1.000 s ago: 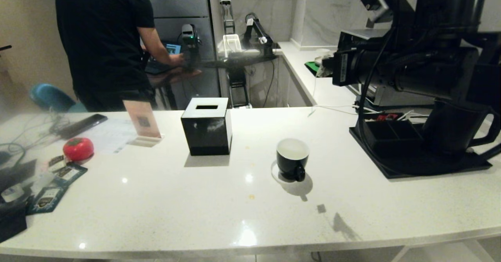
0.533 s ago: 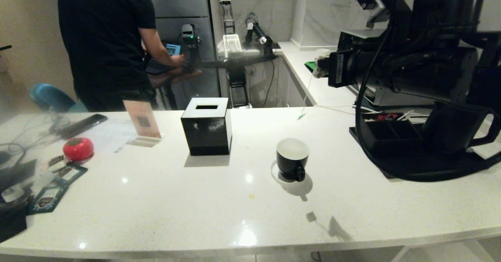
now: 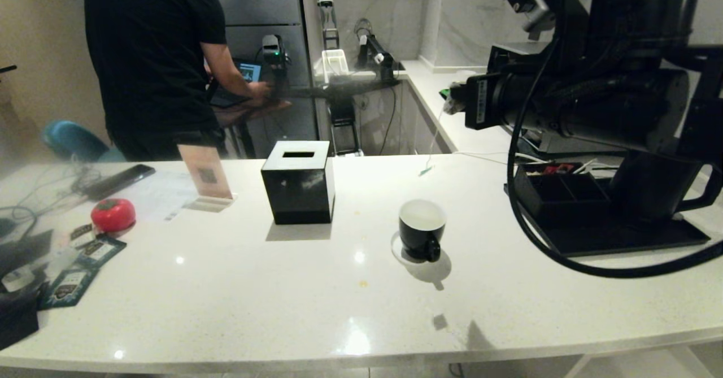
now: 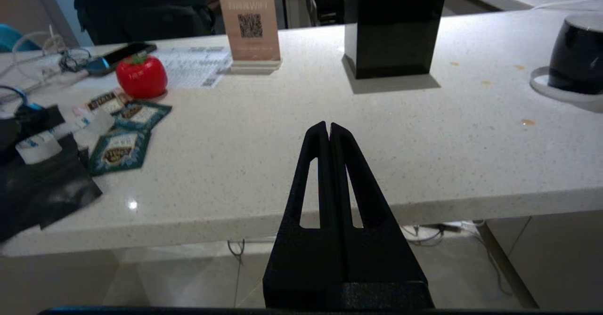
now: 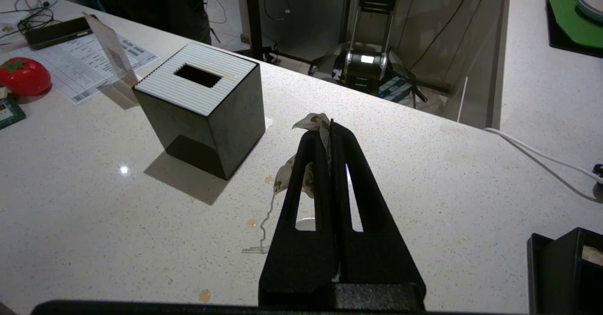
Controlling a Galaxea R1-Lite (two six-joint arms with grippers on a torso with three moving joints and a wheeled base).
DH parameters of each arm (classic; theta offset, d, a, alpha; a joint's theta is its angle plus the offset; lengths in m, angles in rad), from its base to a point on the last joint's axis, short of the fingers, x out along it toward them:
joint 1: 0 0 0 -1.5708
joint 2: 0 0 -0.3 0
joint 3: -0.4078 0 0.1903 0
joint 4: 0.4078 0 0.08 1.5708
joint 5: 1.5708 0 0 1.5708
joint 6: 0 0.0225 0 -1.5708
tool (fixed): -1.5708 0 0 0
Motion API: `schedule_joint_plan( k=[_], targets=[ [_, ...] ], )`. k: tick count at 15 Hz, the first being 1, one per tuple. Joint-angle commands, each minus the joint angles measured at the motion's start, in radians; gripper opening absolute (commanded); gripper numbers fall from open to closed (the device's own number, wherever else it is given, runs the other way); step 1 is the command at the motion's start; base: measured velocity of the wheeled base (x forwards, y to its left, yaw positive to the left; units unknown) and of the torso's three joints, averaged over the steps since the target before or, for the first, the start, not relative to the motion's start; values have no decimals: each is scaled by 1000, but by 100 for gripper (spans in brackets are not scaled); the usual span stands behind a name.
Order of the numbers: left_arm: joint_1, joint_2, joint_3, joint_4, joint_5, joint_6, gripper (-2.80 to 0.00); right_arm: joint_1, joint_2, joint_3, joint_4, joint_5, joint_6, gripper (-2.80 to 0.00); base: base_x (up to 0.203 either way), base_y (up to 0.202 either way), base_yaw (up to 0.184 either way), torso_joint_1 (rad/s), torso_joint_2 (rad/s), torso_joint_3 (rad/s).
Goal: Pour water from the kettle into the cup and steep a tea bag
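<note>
Above counter [image 5: 94,202], tea bag [image 5: 313,126] between right fingers [image 5: 351,164]

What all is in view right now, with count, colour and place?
counter: one, white, across the front
cup: one, black, white inside, centre
kettle: one, black, far right on tray
tray: one, black, right
tissue box: one, black, left of cup
tomato: one, red, far left
packets: several, teal, by tomato
sign: one, pinkish, behind tomato
phone: one, black, back left
person: one, black shirt, behind counter
tea bag: one, whitish, in right jaws
left gripper: black, shut, at counter's front edge
right gripper: black, raised over counter
</note>
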Motion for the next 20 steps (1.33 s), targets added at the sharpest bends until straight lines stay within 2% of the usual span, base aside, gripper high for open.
schedule_joint_plan(
  k=[1,4,8,11,13,14,16,17,18,20],
  targets=[
    [0,0,-16,-1,-1,3,-280,3,-10,8,-2,-3,0,-280,0,0,0,0,0,0],
    [0,0,-25,-4,2,54,-280,13,-20,10,-1,-4,0,-280,0,0,0,0,0,0],
    [0,0,-3,-7,1,56,-280,24,-22,8,1,-19,0,-280,0,0,0,0,0,0],
    [0,0,47,-104,-3,55,-280,41,-20,11,2,-31,0,-280,0,0,0,0,0,0],
    [0,0,47,-72,-4,76,-280,45,-19,12,2,-32,0,-280,0,0,0,0,0,0],
    [0,0,47,-47,-2,113,-280,47,-17,10,1,-32,0,-280,0,0,0,0,0,0],
    [0,0,47,-3,4,285,-280,46,-14,8,2,-32,0,-280,0,0,0,0,0,0],
    [0,0,47,-14,-2,344,-280,47,-12,5,2,-32,0,-280,0,0,0,0,0,0],
    [0,0,47,-38,-16,356,-280,46,-11,4,3,-32,0,-280,0,0,0,0,0,0],
    [0,0,47,-13,-12,388,-280,46,-10,4,4,-32,1,-280,0,0,0,0,0,0]
  ],
)
